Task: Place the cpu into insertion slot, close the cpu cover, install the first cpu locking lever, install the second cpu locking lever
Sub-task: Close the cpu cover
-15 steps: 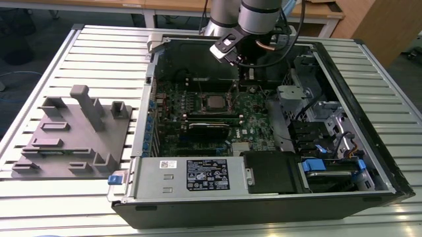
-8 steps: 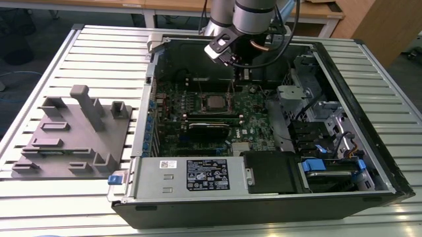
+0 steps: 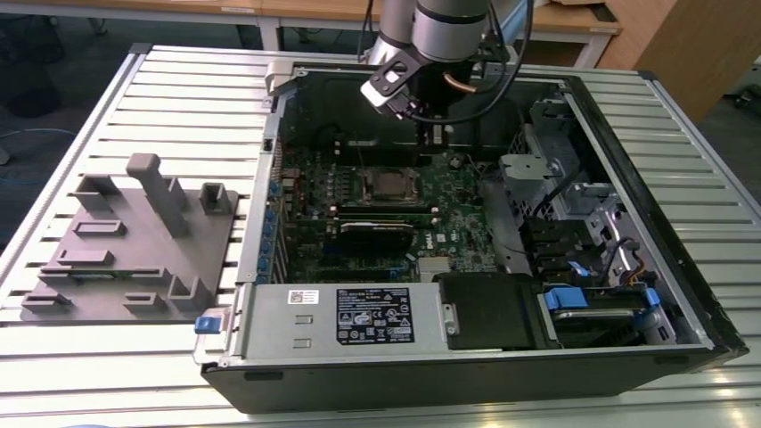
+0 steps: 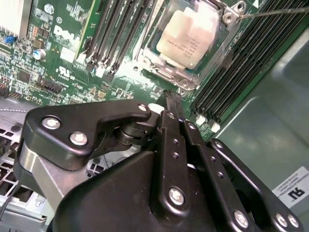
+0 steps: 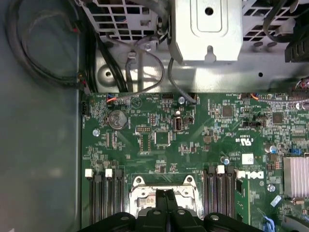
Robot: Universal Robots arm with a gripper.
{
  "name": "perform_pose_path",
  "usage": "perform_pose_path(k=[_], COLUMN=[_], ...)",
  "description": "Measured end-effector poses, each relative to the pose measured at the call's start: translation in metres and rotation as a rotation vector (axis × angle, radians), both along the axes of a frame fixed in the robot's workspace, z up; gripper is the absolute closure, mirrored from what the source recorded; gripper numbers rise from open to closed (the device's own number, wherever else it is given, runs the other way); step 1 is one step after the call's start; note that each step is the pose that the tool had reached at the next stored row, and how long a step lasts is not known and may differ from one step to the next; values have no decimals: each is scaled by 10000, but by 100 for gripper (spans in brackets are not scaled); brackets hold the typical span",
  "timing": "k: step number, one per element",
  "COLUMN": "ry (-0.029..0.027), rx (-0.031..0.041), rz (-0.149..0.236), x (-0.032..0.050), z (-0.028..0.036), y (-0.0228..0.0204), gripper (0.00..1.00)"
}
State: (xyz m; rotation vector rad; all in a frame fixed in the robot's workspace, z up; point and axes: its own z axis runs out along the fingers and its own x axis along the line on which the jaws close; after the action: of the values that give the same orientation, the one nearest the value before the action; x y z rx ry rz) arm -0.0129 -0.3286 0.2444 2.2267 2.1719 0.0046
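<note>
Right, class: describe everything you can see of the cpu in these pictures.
The cpu is a small, flat, square chip with a pale silver metal top carrying faint print. It lies level, seated in the green motherboard, the metal cpu cover framing its edges. The end effector hangs close by, apart from it.

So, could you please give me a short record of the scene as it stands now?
chip: small square silver-grey cpu, seated in the dark-framed insertion slot
cover: thin dark-silver metal cpu cover, down around the chip
lever: thin metal rod by the slot's corner; cannot tell if latched
jaws: shut, empty, close by the slot
setting: green motherboard inside open black computer case
</note>
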Motion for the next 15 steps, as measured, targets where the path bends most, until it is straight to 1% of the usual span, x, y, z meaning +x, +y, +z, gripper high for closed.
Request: perform_pose_path(k=[4,11,15], ry=[0,6,7], rx=[11,11,10], rz=[0,0,1], x=[-31,-34,-33], z=[0,0,0], y=[-1,-2,-15], gripper=[90,90,90])
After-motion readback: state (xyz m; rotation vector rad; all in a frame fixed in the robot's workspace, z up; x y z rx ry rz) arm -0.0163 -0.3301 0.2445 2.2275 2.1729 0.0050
